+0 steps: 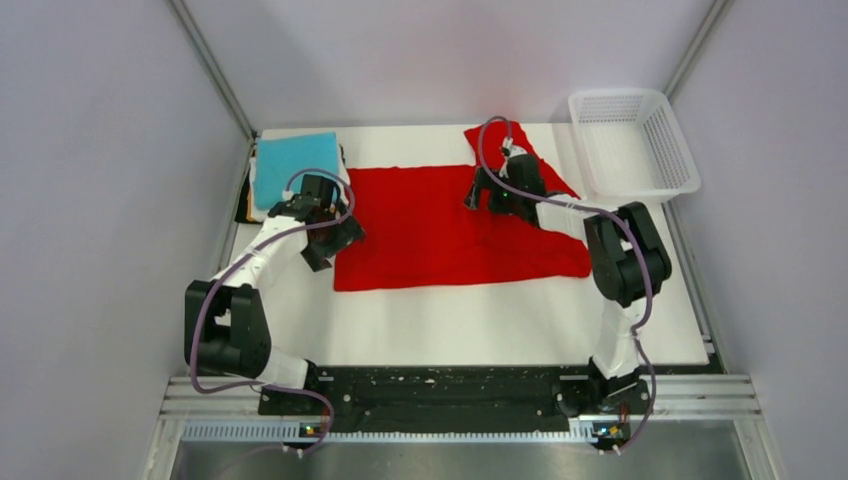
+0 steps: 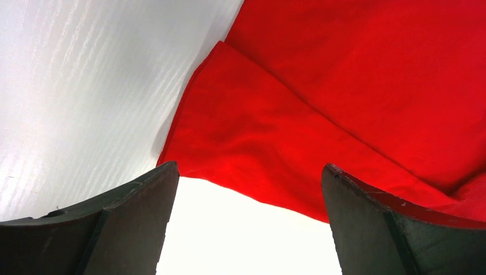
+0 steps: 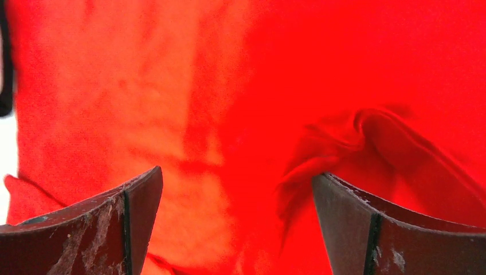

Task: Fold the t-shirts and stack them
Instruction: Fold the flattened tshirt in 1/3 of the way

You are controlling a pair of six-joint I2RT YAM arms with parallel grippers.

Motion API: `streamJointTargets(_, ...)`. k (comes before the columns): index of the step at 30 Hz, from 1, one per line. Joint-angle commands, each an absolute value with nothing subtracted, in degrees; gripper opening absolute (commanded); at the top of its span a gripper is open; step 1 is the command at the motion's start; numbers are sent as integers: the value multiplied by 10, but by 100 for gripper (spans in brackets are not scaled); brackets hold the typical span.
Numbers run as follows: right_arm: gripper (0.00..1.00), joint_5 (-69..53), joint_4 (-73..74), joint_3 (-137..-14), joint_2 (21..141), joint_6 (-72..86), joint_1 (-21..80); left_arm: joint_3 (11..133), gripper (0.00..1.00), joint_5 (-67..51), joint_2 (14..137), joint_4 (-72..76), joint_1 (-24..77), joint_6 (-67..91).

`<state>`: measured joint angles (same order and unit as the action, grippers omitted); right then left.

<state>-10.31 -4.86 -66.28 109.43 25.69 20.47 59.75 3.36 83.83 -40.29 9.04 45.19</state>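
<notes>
One teal shirt point(image 1: 295, 165) lies folded at 10 o'clock on the table point(image 1: 480, 320), with black cloth point(image 1: 244, 208) peeking out under it. Just beside it hangs the left gripper point(image 1: 335, 240). Its fingers are spread wide and hold nothing. It is right over the 9 o'clock edge of the red tee point(image 1: 440, 235), and its own camera shows that edge lying in two layers on the white table. The tee lies spread flat in the middle. The right gripper point(image 1: 482, 192) hangs over the tee's 1 o'clock part, also spread wide and holding nothing. Its camera shows a small bunched wrinkle point(image 3: 349, 134) near its right finger. At 2 o'clock stands a white basket point(image 1: 632, 143). I think the fold is only about to start. To do it well, each gripper should go down on an edge and pinch all the cloth layers there. Then both should lift together and carry the cloth across evenly, so the tee folds straight. The wrinkle may need smoothing first. I can see no brand, label or writing anywhere.
</notes>
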Motion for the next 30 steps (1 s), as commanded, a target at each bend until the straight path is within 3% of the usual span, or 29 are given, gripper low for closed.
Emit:
streamJointTargets(1,99,-76,-139,-759,1139,261,248,609,99,41,820,-415,89,439)
streamJointTargets(9,99,-14,-45,-861,1171,209,284,619,99,38,807,-421,89,439)
streamJointTargets(15,99,113,14,-736,1045,198,272,624,99,-42,836,-364,92,426)
streamJointTargets(19,99,104,48,-634,977,230,233,643,99,-83,893,-304,110,422)
streamJointTargets(26,99,125,94,-589,994,229,208,665,99,-78,1027,-236,124,421)
streamJointTargets(30,99,157,121,-535,966,251,208,607,99,-66,1016,-227,130,437)
